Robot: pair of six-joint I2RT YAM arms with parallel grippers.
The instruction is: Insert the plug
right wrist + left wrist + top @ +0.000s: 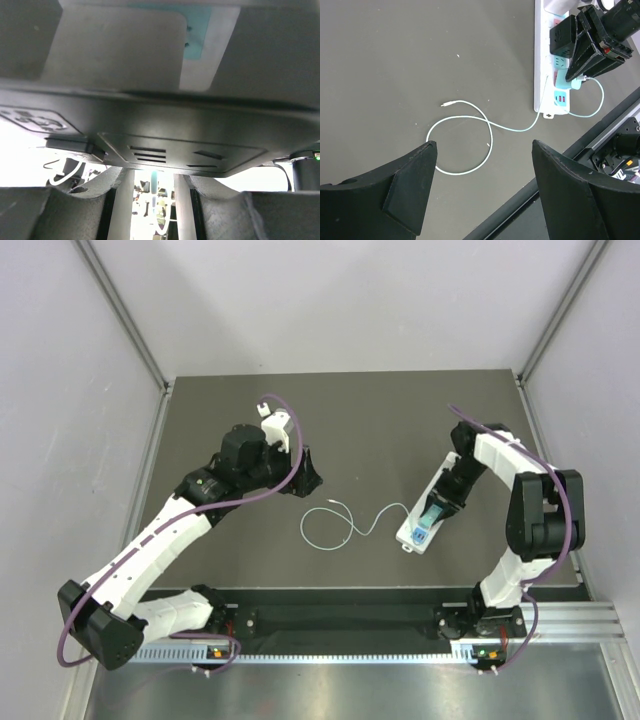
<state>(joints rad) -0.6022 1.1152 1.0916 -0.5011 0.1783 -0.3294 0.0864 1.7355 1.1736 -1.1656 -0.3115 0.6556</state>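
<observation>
Grey aluminium rail [350,652] runs along the bottom edge of the overhead view, and both arm bases sit on it. Just beyond lies the dark worktop [380,430]. A thin pale cable [517,130] lies on it in one loose loop at the centre. Its small free end points to the left, and its other end runs right to a white power strip [540,60].

The strip lies slanted at right of centre in the overhead view. The teal plug [564,79] sits on its face, partway along the row of sockets. The right claw [576,76] comes down on the plug from above, with its black fingers narrowed to a point on it. It appears to pinch the plug, though the right wrist view is too close and dim to confirm how firmly. A black block [565,37] stands on the strip just beside the claw.

The left claw [310,477] hangs above the worktop left of centre, well apart from the strip. Its jaws are spread wide and hold nothing, and the cable loop shows between its fingers in the left wrist view.
</observation>
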